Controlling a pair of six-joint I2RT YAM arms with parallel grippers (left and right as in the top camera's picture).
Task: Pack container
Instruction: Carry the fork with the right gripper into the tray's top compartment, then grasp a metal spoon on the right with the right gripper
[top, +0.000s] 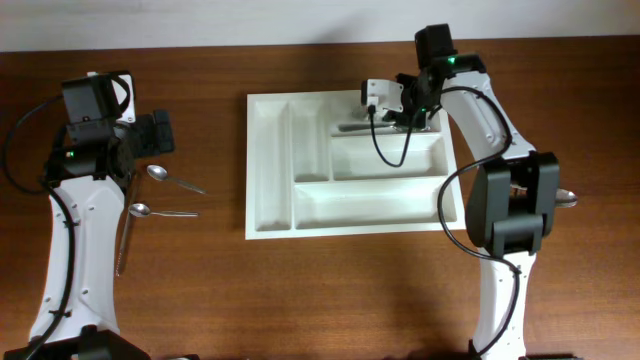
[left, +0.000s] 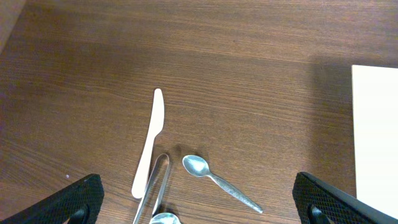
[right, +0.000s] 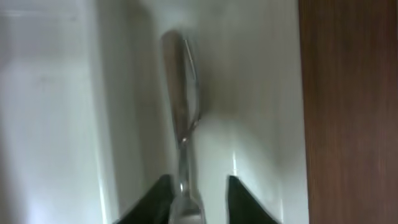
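Note:
The white cutlery tray (top: 270, 225) lies in the middle of the table. Its edge shows in the left wrist view (left: 378, 137). My right gripper (top: 405, 115) is low over the tray's far crosswise compartment. In the right wrist view its fingers (right: 200, 202) are slightly open around a metal utensil (right: 179, 93) that lies in the compartment (right: 261, 93), close to the left finger and apart from the right one. The utensil also shows in the overhead view (top: 355, 127). My left gripper (left: 199, 211) is wide open and empty above the loose cutlery left of the tray.
Left of the tray lie a patterned metal spoon (left: 217, 180), a second spoon (top: 150, 211), a white plastic knife (left: 149, 143) and metal tongs (left: 155, 186). A metal piece (top: 567, 199) shows beside the right arm.

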